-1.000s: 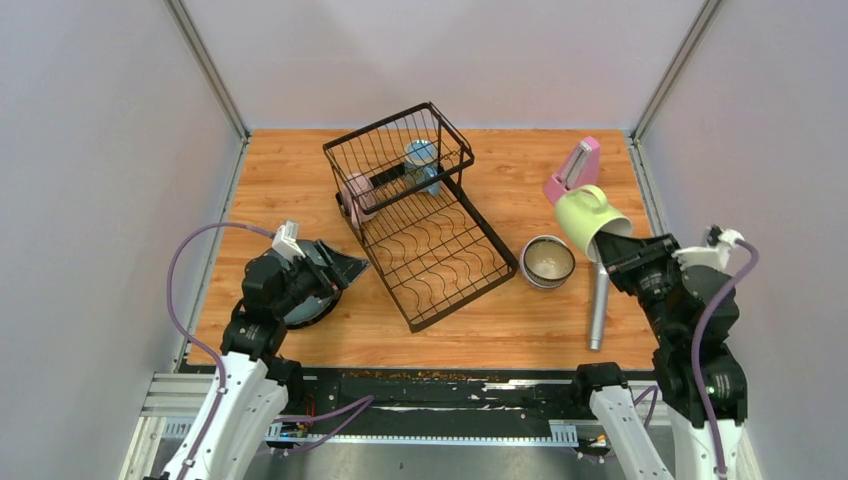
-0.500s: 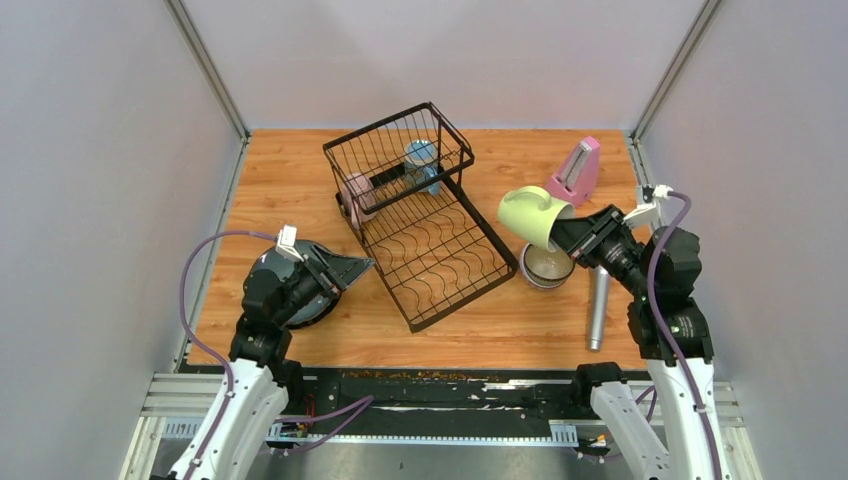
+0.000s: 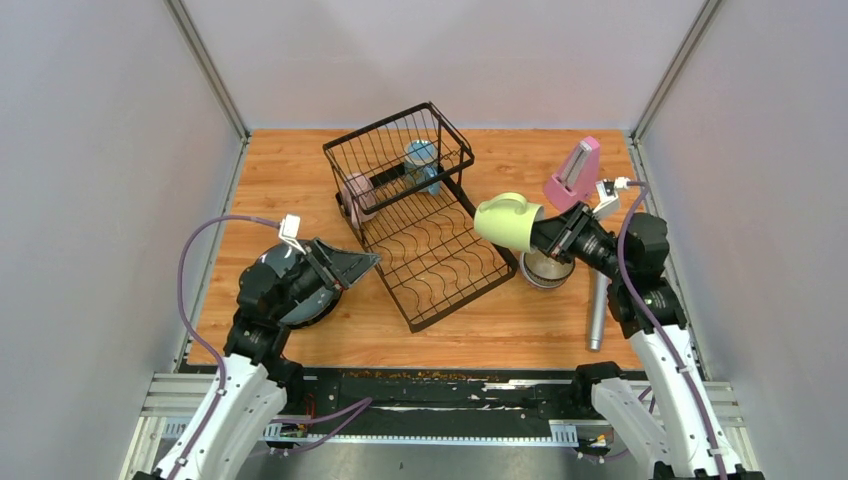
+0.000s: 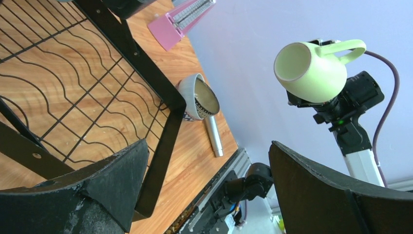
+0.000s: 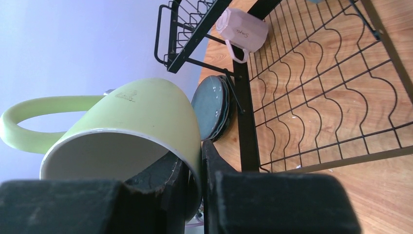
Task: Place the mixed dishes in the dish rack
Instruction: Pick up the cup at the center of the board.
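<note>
The wooden table (image 3: 300, 170) carries a black wire rack (image 3: 430, 250), set at a slant, with its tall basket at the far end and its low tray of wavy slots at the near end. Every place below is told from this rack.

The left claw (image 3: 345, 268) hangs just off the rack's left side, its fingers spread wide with nothing between them, their tips pointing at the low tray. Beneath it, a stack of dark speckled plates (image 5: 212, 107) lies flat on the table, just beside the rack's left edge.

The right claw (image 3: 550, 238) is by the rack's right side, raised off the table. It is pinched narrow on the rim of a pale green mug (image 3: 505, 224), one finger inside the wall and one outside. The mug is tipped on its side in the air, over the right edge of the low tray.

A pink metronome (image 3: 575, 172) stands to the right of the rack, well apart. A silver microphone (image 3: 598, 315) lies to the right too, nearer the arms. A patterned bowl (image 4: 197, 100) sits upright just beside the rack's right corner.

A pink mug (image 3: 357, 192) lies at the basket's left end, and a blue mug (image 3: 422, 160) is beneath the basket.
</note>
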Available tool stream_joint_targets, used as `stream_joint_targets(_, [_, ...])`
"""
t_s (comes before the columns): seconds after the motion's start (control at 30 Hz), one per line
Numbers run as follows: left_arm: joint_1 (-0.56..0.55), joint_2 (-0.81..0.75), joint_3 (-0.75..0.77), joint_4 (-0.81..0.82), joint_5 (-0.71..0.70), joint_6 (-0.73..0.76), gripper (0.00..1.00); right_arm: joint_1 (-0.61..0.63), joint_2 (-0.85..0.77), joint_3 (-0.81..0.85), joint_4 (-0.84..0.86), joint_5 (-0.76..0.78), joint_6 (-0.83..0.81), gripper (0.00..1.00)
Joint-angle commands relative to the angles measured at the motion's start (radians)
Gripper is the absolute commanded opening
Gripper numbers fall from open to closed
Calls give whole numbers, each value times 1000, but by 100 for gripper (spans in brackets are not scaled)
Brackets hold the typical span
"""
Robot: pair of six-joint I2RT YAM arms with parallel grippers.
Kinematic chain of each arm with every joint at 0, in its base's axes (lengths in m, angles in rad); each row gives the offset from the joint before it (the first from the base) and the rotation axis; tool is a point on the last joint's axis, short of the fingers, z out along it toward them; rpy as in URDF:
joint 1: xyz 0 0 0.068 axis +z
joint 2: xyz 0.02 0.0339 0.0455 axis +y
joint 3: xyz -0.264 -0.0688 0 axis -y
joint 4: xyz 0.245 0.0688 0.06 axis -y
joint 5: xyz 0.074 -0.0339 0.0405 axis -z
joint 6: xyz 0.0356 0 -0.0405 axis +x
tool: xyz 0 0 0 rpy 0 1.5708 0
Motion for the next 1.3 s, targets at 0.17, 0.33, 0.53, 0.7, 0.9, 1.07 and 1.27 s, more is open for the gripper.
stream_joint_targets(0.17, [-105,52,11,72,-88,15,100,38,32,-7,233,7,66,0])
stream_joint_targets(0.33, [-133,91,26,102,-103,20,100,52,77,30,246,-1,55,0])
stream_joint_targets(0.53, [-138,118,63,129,-56,20,100,68,99,34,316,7,63,0])
stream_joint_targets(0.7, [-144,98,57,167,-46,-40,100,79,61,-2,333,4,54,0])
stream_joint_targets(0.9, [-184,159,134,140,-66,6,100,79,63,-19,334,-13,19,0])
stream_joint_targets(1.07, [-229,214,156,189,-71,14,100,82,93,-33,381,-67,63,0])
stream_joint_targets(1.27, [-246,222,139,228,-68,-19,100,103,68,-98,468,-101,123,0])
